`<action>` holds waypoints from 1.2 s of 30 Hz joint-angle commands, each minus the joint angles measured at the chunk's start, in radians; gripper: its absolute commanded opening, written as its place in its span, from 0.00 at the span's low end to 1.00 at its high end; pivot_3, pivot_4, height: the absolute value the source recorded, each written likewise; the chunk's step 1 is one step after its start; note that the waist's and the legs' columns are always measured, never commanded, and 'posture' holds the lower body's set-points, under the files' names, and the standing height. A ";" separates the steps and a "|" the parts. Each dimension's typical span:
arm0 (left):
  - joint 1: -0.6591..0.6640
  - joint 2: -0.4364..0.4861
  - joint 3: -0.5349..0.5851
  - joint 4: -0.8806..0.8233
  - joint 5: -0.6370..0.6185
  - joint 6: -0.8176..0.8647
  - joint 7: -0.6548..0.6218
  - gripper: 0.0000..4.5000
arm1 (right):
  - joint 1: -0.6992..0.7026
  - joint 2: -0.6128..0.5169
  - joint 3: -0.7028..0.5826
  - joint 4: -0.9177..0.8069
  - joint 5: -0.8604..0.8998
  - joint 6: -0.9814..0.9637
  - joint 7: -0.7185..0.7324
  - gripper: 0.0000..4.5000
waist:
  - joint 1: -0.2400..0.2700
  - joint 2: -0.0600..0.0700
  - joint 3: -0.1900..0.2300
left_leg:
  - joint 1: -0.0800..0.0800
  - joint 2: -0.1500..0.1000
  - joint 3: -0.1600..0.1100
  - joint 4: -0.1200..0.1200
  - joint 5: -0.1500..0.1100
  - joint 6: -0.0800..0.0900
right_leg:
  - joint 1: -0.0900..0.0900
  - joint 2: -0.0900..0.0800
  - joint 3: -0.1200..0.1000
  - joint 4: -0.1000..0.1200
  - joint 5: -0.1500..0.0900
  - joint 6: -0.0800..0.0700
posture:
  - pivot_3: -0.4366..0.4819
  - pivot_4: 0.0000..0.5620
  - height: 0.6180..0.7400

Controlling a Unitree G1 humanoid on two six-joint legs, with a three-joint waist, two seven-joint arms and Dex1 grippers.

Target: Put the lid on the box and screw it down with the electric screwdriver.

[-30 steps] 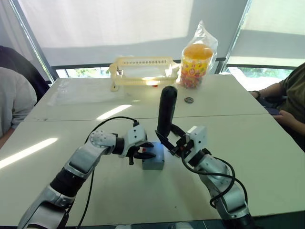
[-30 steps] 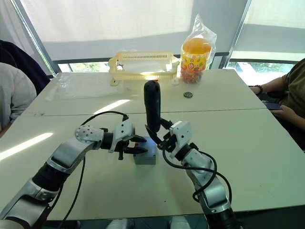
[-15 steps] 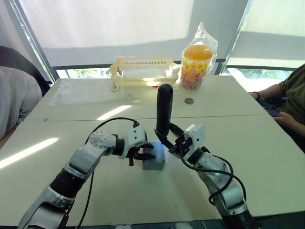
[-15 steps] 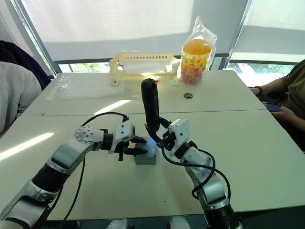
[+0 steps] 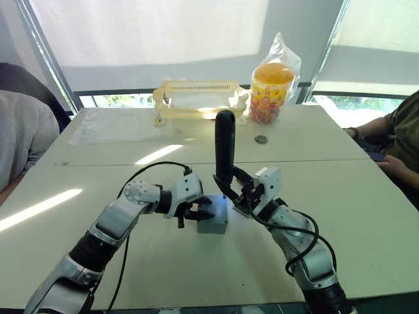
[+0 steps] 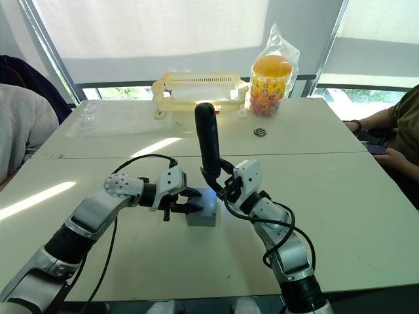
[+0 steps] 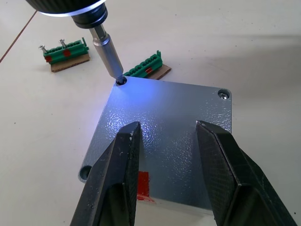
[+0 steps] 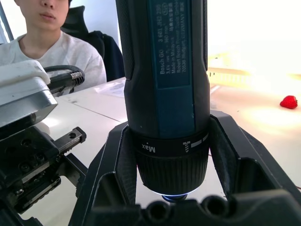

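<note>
The grey box sits on the table in front of me with the grey lid on top of it. A small red mark shows at the lid's left edge. My left gripper is open, its two black fingers spread just over the lid. In my right gripper, shut on its lower barrel, the black electric screwdriver stands upright. Its metal bit rests in a corner screw hole of the lid, with the tip light on. Another corner screw sits in place.
Two small green terminal pieces lie just beyond the box. At the table's far side stand a yellow slotted basket and a bagged candy jar, with a small round object nearby. People sit at the left and right.
The right gripper has brought the screwdriver slightly leftward and more upright, its bit staying at the lid's corner. The left gripper has held still.
</note>
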State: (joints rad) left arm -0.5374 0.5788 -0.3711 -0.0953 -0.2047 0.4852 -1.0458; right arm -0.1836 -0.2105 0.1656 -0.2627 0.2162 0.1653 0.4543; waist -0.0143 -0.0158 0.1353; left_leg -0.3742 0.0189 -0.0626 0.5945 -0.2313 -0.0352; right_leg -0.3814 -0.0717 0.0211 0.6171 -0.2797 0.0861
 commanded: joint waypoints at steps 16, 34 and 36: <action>0.042 -0.008 -0.082 0.090 0.077 0.031 -0.004 0.42 | -0.172 -0.008 -0.210 -0.366 0.344 0.403 -0.131 0.40 | 0.005 0.007 0.011 | -0.018 -0.009 0.003 0.001 0.001 0.000 | -0.012 -0.004 -0.008 0.001 0.001 0.001 | 0.48 0.27 1.00; 0.041 0.134 0.280 -0.397 -0.335 0.407 0.023 0.42 | -0.392 -0.948 -0.457 0.271 1.333 1.449 -0.280 0.40 | 0.000 0.008 0.059 | -0.037 -0.011 0.005 0.005 0.000 0.004 | -0.032 -0.001 -0.007 0.011 0.003 0.014 | 0.48 0.27 1.00; 0.072 0.163 0.284 -0.423 -0.344 0.410 0.023 0.42 | -0.392 -0.989 -0.385 0.344 1.344 1.449 -0.273 0.40 | -0.003 0.008 0.061 | -0.037 -0.010 0.005 0.006 -0.001 0.005 | -0.032 0.000 -0.007 0.011 0.003 0.014 | 0.48 0.27 1.00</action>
State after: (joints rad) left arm -0.4886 0.7186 -0.1178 -0.4726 -0.5271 0.8899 -1.0209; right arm -0.5585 -1.1648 -0.2328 0.0479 1.5104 1.6076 0.1590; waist -0.0176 -0.0078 0.1960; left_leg -0.4108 0.0086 -0.0566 0.6014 -0.2321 -0.0299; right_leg -0.4134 -0.0712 0.0151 0.6286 -0.2769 0.1003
